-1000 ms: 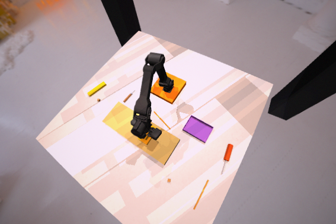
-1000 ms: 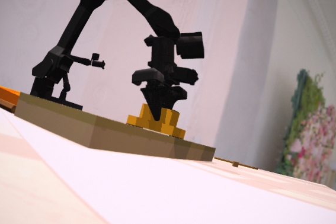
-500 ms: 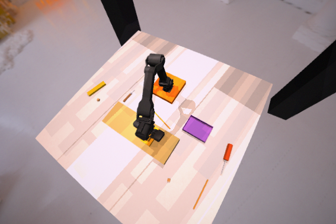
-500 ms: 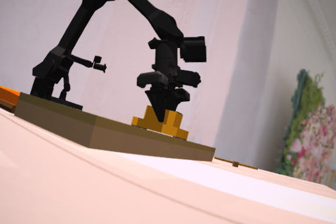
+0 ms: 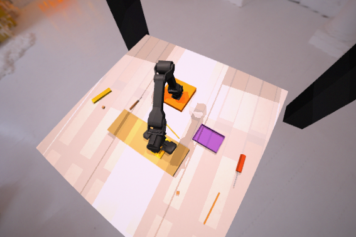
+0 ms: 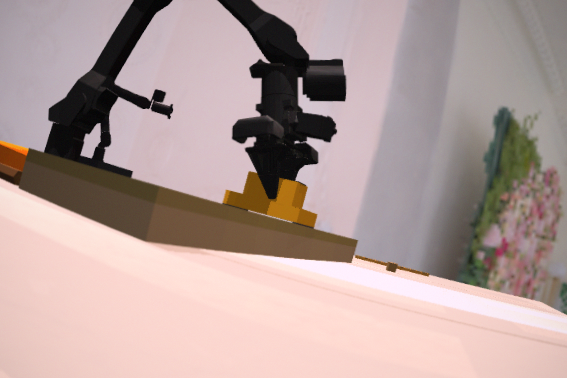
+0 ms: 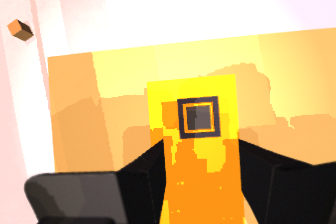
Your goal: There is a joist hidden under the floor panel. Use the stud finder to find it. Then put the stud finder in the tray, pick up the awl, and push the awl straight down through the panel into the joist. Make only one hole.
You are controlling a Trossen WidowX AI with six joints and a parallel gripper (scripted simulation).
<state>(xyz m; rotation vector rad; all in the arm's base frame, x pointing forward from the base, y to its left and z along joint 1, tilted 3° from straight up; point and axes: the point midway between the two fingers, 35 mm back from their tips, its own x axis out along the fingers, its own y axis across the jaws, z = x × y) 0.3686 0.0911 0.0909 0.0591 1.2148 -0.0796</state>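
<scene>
My gripper is shut on the yellow stud finder. The stud finder is upright, on or just above the tan floor panel, towards its right end in the top view. Its square window looks dark grey in the wrist view. The purple tray is empty, right of the panel. A brown-handled tool with a thin shaft, probably the awl, lies beyond the panel's left end. The joist is hidden.
A red-handled tool with a thin shaft lies at the right. An orange stick, a thin yellow stick, a yellow bar and small orange cubes lie around. The arm's base stands on an orange board.
</scene>
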